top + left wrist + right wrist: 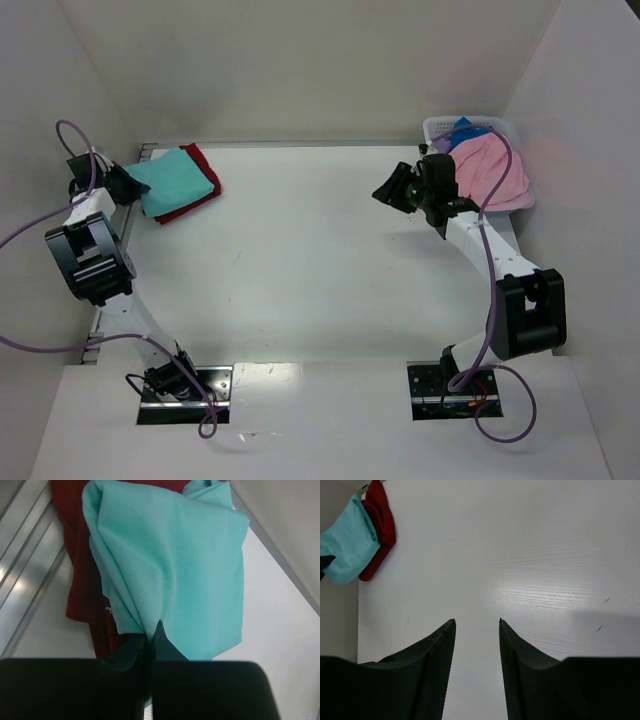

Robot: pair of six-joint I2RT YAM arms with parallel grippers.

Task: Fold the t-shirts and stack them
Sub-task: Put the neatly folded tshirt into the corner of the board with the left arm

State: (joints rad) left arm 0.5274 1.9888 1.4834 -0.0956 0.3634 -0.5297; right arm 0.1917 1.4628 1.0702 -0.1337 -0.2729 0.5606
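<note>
Left fingers point(165, 652) pinch teal t-shirt point(175, 565) (wrist view only); right fingers point(430, 672) parted, empty.

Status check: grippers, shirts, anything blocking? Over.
Left gripper shut at edge of teal t-shirt, pinch unconfirmed. Right gripper open, empty, above table. Teal t-shirt folded atop dark red t-shirt; pink t-shirt heaped in basket. Nothing in the way.

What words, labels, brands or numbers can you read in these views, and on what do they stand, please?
None can be read.
The teal shirt, pink shirt and basket show no print.
A tiny white mark on the red shirt's edge, in the left wrist view, is too small to read.
</note>
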